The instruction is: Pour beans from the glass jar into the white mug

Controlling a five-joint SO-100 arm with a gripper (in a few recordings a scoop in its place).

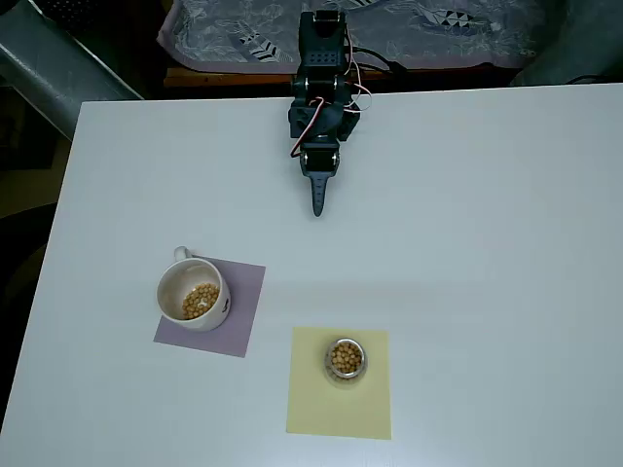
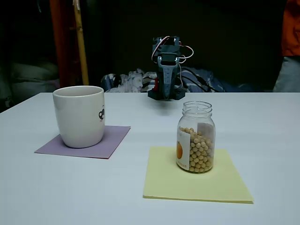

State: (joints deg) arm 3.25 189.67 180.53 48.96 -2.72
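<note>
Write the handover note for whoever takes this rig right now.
End effector: shut, holding nothing, folded near the arm base at the table's far edge.
Glass jar: upright on the yellow sheet, over half full of beans.
White mug: upright on the purple mat; the overhead view shows some beans already inside.
Left: reach, grasp the jar, pour into the mug.

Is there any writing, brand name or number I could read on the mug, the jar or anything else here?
No text can be read.
White mug: a dark mark on its side, partly turned away, unreadable.
Glass jar: a white label with an orange spot; no words legible.
Purple mat and yellow mat: blank.
</note>
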